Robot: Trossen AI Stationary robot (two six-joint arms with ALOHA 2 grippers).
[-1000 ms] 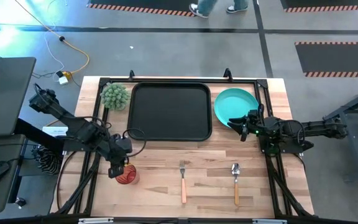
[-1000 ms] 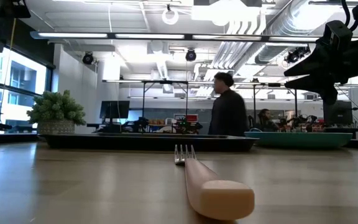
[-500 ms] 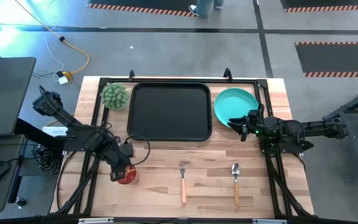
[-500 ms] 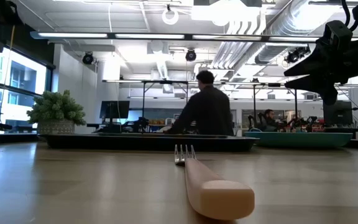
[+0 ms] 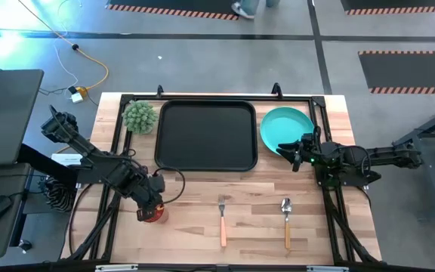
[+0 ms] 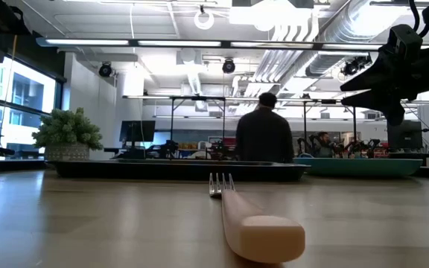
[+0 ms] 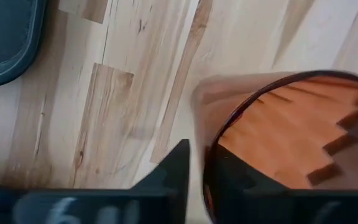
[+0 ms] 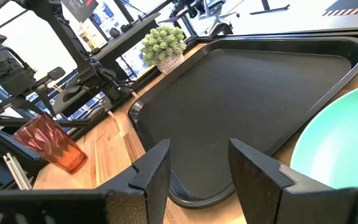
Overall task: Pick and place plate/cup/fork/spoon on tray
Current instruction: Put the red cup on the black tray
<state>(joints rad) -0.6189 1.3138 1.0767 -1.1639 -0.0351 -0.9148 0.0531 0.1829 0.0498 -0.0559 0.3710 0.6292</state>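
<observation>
The red-brown cup [image 5: 155, 216] stands upright on the table near its left front; my left gripper [image 5: 150, 205] is down on it from above, shut on its wall. In the right wrist view the cup [image 8: 51, 146] rests on its base. The black tray [image 5: 206, 136] lies at the back middle, the teal plate [image 5: 286, 127] flat on the table right of it. The fork [image 5: 222, 219] and the spoon [image 5: 286, 221] lie side by side in front. My right gripper [image 5: 294, 155] hovers open at the plate's near edge, holding nothing. My left gripper has the cup's wall at the rim [image 7: 199, 134] between its two fingers, one finger [image 7: 174, 171] outside the cup and the other inside it, showing through the wall. The fingers come from above, pointing down. The cup stands upright on the table.
A green potted plant [image 5: 140, 117] stands at the tray's left far corner. A black frame runs along the table's edges. In the low view a person is in the room behind the table. Bare wood lies between the tray and the cutlery.
My left gripper has gone a little toward the table's right edge, onto the cup, which stays where it stood. A person in the room behind has walked across and turned away.
</observation>
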